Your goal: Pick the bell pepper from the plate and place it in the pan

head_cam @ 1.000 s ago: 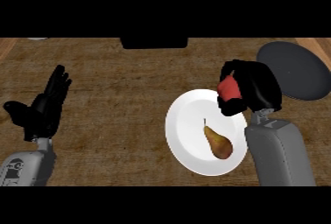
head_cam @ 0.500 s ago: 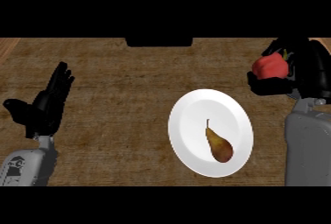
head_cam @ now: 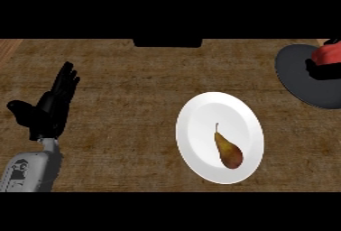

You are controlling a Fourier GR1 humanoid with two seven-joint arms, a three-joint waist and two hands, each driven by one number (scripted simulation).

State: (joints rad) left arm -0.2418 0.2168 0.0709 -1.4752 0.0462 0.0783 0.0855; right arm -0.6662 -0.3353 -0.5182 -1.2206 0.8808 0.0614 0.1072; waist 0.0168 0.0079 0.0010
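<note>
we are at the placing step. our right hand (head_cam: 324, 71), black and only partly in view at the right edge, has its fingers curled round the red bell pepper (head_cam: 329, 53) and holds it over the dark round pan (head_cam: 300, 81) at the far right of the brown wooden worktop (head_cam: 126, 90). whether the pepper already touches the pan's floor we cannot tell, since the hand and the edge of the view hide its underside. the white oval plate (head_cam: 200, 135) sits near the middle, well apart from the pepper, and now carries only a brown pear (head_cam: 228, 151) lying with its stem toward the far side. our left hand (head_cam: 48, 108) rests open at the left edge, fingers up, holding nothing. we judge that the next move calls for lowering the pepper inside the pan's rim, uncurling the fingers, and drawing the hand clear without nudging the pepper out.
</note>
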